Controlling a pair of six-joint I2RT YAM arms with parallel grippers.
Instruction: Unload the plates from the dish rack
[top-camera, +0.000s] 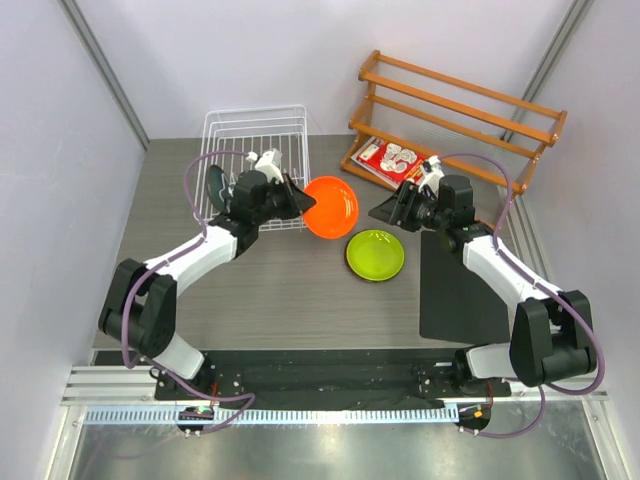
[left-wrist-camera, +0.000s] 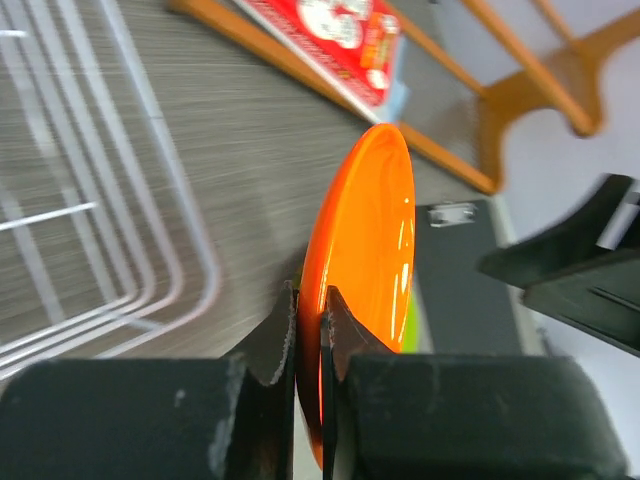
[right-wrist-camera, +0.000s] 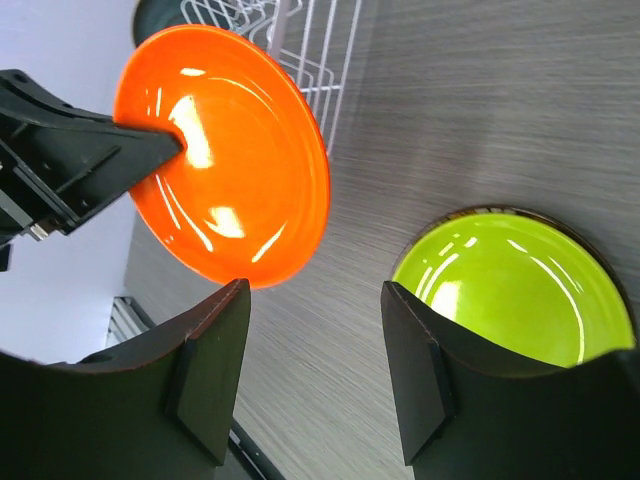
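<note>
Top external | plates (top-camera: 375, 255): three; one rack (top-camera: 255, 125) | orange plate (top-camera: 332, 208) sat pinched in left pincer (top-camera: 298, 200), right of rack | right pincer (top-camera: 380, 211) was spread

- Left wrist view: orange plate (left-wrist-camera: 365, 250), near rim buried between the pads of the left gripper (left-wrist-camera: 310, 305) and cut by the bottom edge.
- Same view: dish rack (left-wrist-camera: 120, 250) blurred, running off the left and top edges.
- Same view: pack (left-wrist-camera: 340, 40) cropped at the top, print unreadable.
- Right wrist view: green plate (right-wrist-camera: 510, 290), lower rim hidden behind a finger of the right gripper (right-wrist-camera: 315, 295).
- Top view: dark plate (top-camera: 217, 186) in the rack, partly covered by the left arm (top-camera: 200, 245).
</note>
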